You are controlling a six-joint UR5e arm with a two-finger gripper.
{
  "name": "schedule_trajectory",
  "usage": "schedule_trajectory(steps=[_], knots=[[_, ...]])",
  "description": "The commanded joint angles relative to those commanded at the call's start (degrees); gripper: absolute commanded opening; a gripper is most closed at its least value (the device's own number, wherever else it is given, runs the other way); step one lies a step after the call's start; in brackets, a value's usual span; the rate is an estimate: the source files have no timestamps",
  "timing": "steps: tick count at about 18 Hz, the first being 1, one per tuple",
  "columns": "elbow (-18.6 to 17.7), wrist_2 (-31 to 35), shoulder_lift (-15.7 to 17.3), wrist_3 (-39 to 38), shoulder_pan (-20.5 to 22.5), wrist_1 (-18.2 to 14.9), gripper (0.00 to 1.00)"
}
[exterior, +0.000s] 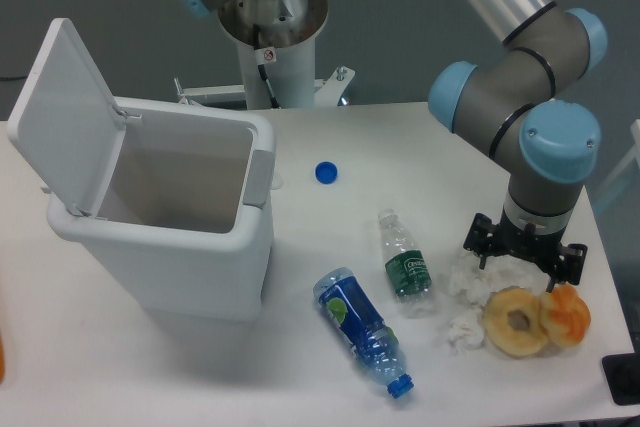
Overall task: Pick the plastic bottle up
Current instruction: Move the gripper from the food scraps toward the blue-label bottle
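Note:
The plastic bottle [360, 329] lies on its side on the white table, near the front middle. It is see-through blue with a blue label bearing a lime-green mark, and its blue cap [400, 385] points to the front right. My gripper [526, 259] hangs at the right side of the table, pointing down over crumpled white paper and well to the right of the bottle. Its black fingers stand spread apart with nothing between them.
A smaller clear capless bottle [405, 263] with a dark green label lies between the gripper and the blue bottle. Crumpled tissue [466, 287], a beige ring-shaped piece [517, 323] and an orange piece [567, 315] lie below the gripper. A loose blue cap [326, 173] and an open white bin [170, 237] are to the left.

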Motion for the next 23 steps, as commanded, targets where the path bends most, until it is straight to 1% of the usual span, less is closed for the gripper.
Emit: schedule_trajectory(steps=[4,6,7,8,10,11,12,14,15,16,19,21,23], knots=[[-0.17,0.09,-0.09,-0.18,-1.49,0.26,1.00],[-1.05,-0.26,-0.09,-0.53,-2.28,0.70,1.00],[-2.01,-1.39,-0.09,-0.88,-2.72,1.75,1.00],[-3.24,-3.06,0.00,-2.01,-3.07,3.58,1.00],[-5.79,-3.60,0.09,-5.87,-3.86,7.71,1.00],[-6.85,-3.52,0.09,-7.98,-4.39,9.13,1.00],[-6.94,-3.25,-0.09,-11.04,-4.66,9.23,1.00],[-6.16,-3.43,-0.87,-21.39,-5.10,9.23,1.00],[-5.11,-3.51,-1.49,-25.88,-5.53,9.23,1.00],[-4.23,-3.60,-2.19,-28.80,-6.23,9.23,1.00],[-2.91,-3.69,-3.16,-33.39,-6.77,9.32,1.00],[-1.59,-5.35,-3.43,-38.29,-7.21,9.32,1.00],[-0.18,-5.45,-5.09,-41.74,-8.69,9.75,1.00]])
